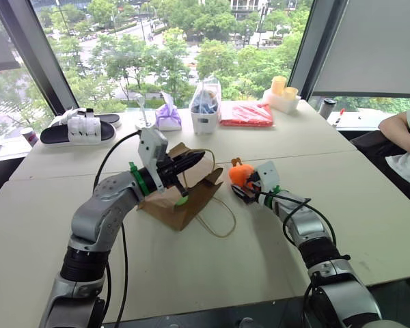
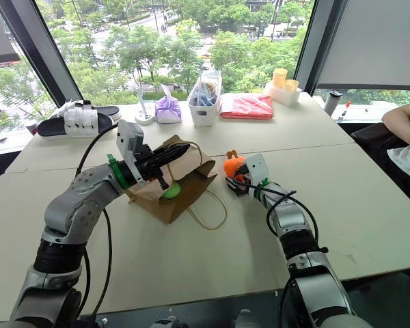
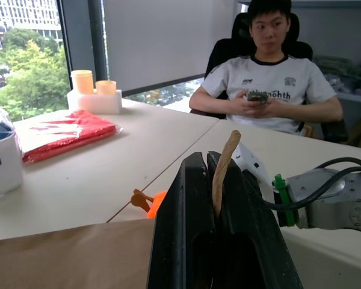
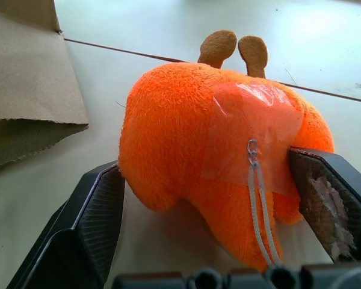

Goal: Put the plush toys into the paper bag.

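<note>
The brown paper bag [image 1: 169, 209] lies on the table with its mouth lifted. My left gripper [image 1: 199, 159] is shut on one of its tan loop handles [image 3: 225, 161]. A light green plush toy [image 2: 170, 190] shows in the bag's mouth, just under that gripper. The orange plush toy [image 4: 192, 132] rests on the table to the right of the bag. My right gripper [image 4: 207, 174] stands open around it, one black finger close against each side. The bag's other handle [image 1: 219, 220] lies loose on the tabletop.
Along the far edge stand black-and-white sandals [image 1: 78, 128], a purple tied pouch [image 1: 168, 117], a white container with blue items [image 1: 206, 109], a red packet [image 1: 246, 113] and yellow cups [image 1: 281, 89]. A person [image 3: 268, 78] sits at the table's right side.
</note>
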`<action>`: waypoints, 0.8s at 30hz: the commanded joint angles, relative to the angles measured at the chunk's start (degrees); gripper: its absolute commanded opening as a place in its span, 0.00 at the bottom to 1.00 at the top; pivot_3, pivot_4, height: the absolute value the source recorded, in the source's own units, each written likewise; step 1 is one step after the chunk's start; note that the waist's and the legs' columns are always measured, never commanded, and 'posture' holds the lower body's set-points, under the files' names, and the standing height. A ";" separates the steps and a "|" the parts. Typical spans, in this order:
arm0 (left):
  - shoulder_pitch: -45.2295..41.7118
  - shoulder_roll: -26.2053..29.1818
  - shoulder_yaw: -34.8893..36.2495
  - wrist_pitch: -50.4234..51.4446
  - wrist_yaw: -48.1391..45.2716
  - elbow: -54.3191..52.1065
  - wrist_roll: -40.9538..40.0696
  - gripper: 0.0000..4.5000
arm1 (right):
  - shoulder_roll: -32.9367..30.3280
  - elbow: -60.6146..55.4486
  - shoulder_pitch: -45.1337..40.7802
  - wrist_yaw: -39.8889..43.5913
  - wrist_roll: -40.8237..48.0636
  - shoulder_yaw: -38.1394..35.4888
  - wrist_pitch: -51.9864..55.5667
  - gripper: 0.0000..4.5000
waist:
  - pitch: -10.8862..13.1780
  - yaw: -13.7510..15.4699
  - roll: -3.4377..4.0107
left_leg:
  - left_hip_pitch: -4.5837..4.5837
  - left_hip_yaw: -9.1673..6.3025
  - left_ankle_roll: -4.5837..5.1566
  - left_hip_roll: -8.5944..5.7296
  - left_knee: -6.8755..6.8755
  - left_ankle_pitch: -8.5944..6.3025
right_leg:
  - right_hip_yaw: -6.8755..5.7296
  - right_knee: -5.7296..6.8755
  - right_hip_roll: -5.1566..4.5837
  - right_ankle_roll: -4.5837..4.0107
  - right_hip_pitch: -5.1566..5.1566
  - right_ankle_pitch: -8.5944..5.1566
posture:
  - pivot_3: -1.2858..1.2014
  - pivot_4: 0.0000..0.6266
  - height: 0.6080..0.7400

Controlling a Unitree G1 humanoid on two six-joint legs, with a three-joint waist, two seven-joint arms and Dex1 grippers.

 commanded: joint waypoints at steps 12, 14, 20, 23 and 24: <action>-0.60 0.18 0.94 -1.16 -0.05 -2.05 0.05 0.00 | 0.52 -0.38 -1.52 0.31 0.01 -0.72 -0.73 0.99 | 0.00 0.00 0.00 | 0.00 0.00 0.00 0.00 0.00 0.00 | 0.00 0.00 0.00 0.00 0.00 0.00 | 0.52 0.24 1.00; -0.60 0.18 0.94 -1.16 -0.05 -2.05 0.05 0.00 | 0.52 -0.38 -1.52 0.31 0.01 -0.72 -0.73 0.99 | 0.00 0.00 0.00 | 0.00 0.00 0.00 0.00 0.00 0.00 | 0.00 0.00 0.00 0.00 0.00 0.00 | 0.52 0.24 1.00; 1.19 -0.75 -0.83 -1.39 0.91 -3.52 1.49 0.00 | 2.35 9.31 -7.85 -13.84 -4.75 -2.25 -6.09 0.81 | 0.00 -0.27 0.00 | 0.02 0.00 -0.04 0.00 0.00 0.02 | 0.05 0.01 0.00 -0.02 -0.01 0.01 | 0.52 0.24 1.00; 1.24 -0.85 -0.89 -1.28 0.90 -3.59 1.73 0.00 | 2.63 9.16 -7.19 -13.85 -4.68 -2.47 -8.15 0.64 | 0.00 -0.13 0.00 | 0.01 -0.01 -0.07 0.00 -0.03 0.04 | 0.03 0.01 0.00 -0.01 -0.01 0.01 | 0.52 0.24 1.00; 1.24 -0.87 -0.90 -1.27 0.91 -3.59 1.76 0.00 | 2.70 9.37 -7.20 -14.45 -4.76 -2.68 -7.83 0.57 | 0.00 -0.10 0.00 | 0.00 -0.01 -0.07 -0.01 -0.03 0.04 | 0.04 0.00 0.00 -0.02 -0.01 0.01 | 0.52 0.24 1.00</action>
